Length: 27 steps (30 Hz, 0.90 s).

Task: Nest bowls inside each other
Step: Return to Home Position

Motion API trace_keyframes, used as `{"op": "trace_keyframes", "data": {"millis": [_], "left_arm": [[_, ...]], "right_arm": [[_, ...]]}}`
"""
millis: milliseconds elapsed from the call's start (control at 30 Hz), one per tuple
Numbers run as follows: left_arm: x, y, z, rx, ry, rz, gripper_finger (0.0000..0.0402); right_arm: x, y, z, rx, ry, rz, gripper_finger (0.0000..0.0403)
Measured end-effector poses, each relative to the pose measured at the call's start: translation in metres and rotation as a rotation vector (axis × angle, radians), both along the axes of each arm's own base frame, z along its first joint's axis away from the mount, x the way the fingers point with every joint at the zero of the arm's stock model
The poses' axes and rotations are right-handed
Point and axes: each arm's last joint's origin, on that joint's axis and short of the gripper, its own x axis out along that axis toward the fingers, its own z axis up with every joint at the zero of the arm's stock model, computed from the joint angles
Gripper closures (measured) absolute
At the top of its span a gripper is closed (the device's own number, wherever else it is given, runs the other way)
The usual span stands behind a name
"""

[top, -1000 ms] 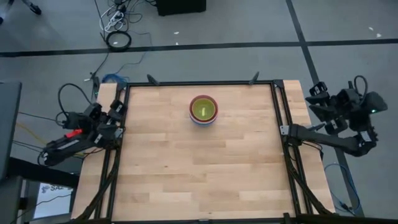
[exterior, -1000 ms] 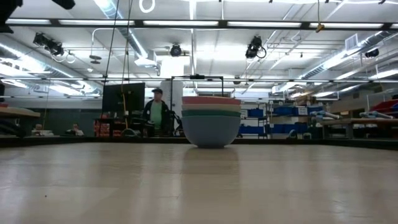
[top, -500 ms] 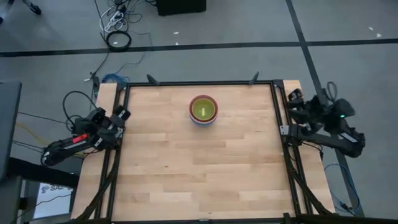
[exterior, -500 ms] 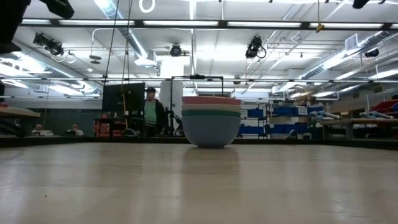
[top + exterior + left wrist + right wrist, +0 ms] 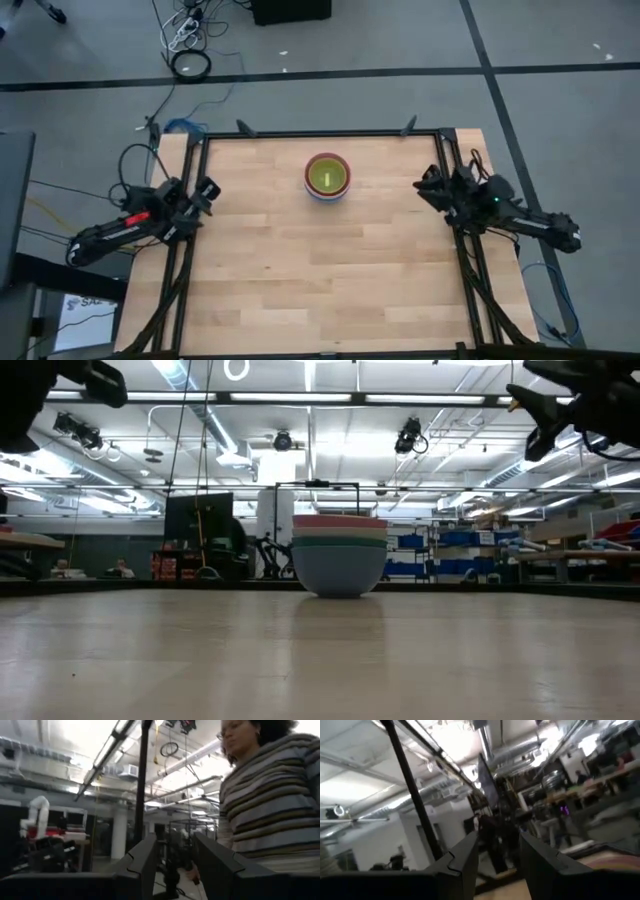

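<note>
Both hands are clear of the work. The left hand (image 5: 205,190) hangs over the left edge of the desk (image 5: 300,285) and the right hand (image 5: 425,186) over the right edge, each well apart from the bowls. In the left wrist view, the left hand (image 5: 175,851) has its two dark fingers spread with nothing between them. The right hand (image 5: 498,845) shows the same slack, empty gap, so neither grasps anything. A person in a striped top (image 5: 272,805) stands in the room beyond the left hand. The stack of bowls (image 5: 327,176) sits alone on the bare wood, near the middle of the far edge. From above I see a yellow-green hollow ringed in red, with a paler bowl peeping out underneath. From desk height the stack (image 5: 340,555) stands upright and level, with a pink rim (image 5: 340,520) above a teal band (image 5: 340,532) and a pale blue bowl (image 5: 340,568) at the bottom. The rims lie close and even, so I judge the nesting done, with only the arms left to park. These look like thin, stiff plastic: light, smooth and likely slippery on their rounded sides. If the stack needed moving, I would pinch the wall at the rim, one finger inside and one outside. Gripping only the innermost rim would probably lift that bowl out alone.
</note>
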Motion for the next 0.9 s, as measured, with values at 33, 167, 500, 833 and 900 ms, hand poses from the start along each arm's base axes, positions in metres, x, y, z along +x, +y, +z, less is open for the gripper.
{"op": "trace_keyframes", "data": {"millis": [33,167,500,833,900], "left_arm": [[0.000,0.000,-0.001,0.006,0.010,-0.008,0.0265],[0.003,0.001,-0.004,0.030,0.040,0.010,0.0265],[0.023,0.009,-0.044,0.003,0.446,0.082,0.0265],[0.026,0.010,-0.060,0.048,0.565,0.109,0.0265],[0.027,0.012,-0.060,0.054,0.558,0.171,0.0265]], "right_arm": [[0.001,0.000,-0.002,-0.002,0.020,0.008,0.0272],[0.002,0.002,-0.004,-0.030,0.046,0.083,0.0272],[0.010,0.005,-0.038,-0.174,0.382,0.217,0.0272],[0.011,0.003,-0.038,-0.175,0.385,0.147,0.0272],[0.011,0.003,-0.038,-0.161,0.387,0.145,0.0272]]}}
